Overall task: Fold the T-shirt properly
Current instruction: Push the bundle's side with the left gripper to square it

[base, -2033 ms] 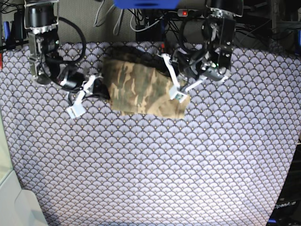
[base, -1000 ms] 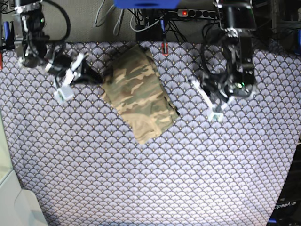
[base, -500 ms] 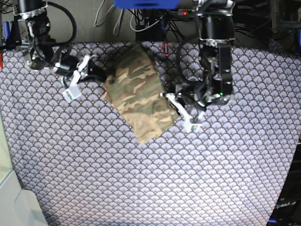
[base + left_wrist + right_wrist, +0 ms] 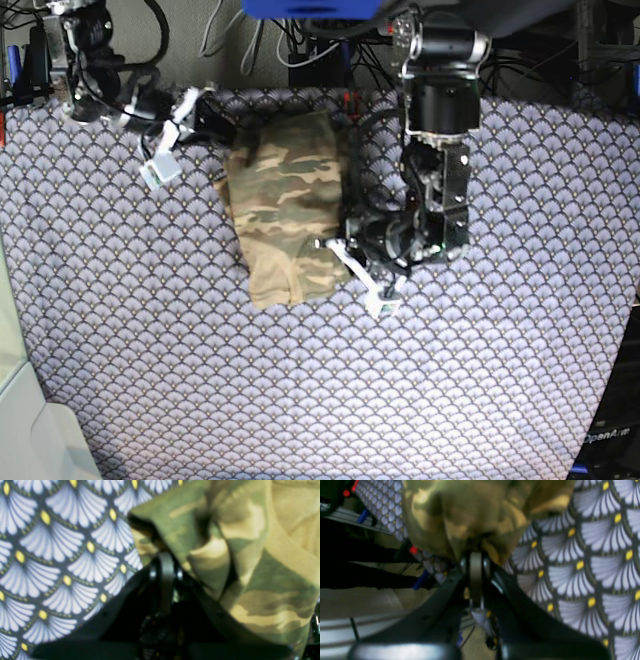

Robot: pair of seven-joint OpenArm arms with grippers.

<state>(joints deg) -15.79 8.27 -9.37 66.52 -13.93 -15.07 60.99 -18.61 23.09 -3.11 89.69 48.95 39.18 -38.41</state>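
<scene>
Your left gripper (image 4: 362, 272) has its jaws pressed fully together, down at the T-shirt's (image 4: 283, 218) lower right edge. In the left wrist view the camouflage cloth bunches right over the fingertip line, so it looks pinched there, though the blur keeps you from seeing the exact bite. Your right gripper (image 4: 180, 128) is likewise closed tight, up at the shirt's top left corner. In the right wrist view the fabric gathers into a puckered wad straight at the tips, and the look is of a fold of cloth caught between them.

Move out from the grippers and you have the T-shirt lying as a folded, roughly rectangular bundle in the upper middle of the table, long side running from far to near and tilted slightly. Its near end shows a paler tan patch. Under it all spreads the purple scallop-patterned cloth (image 4: 300, 400), covering the table. Beyond the far edge, cables and a power strip (image 4: 400, 27) with a red light sit behind the arms.
</scene>
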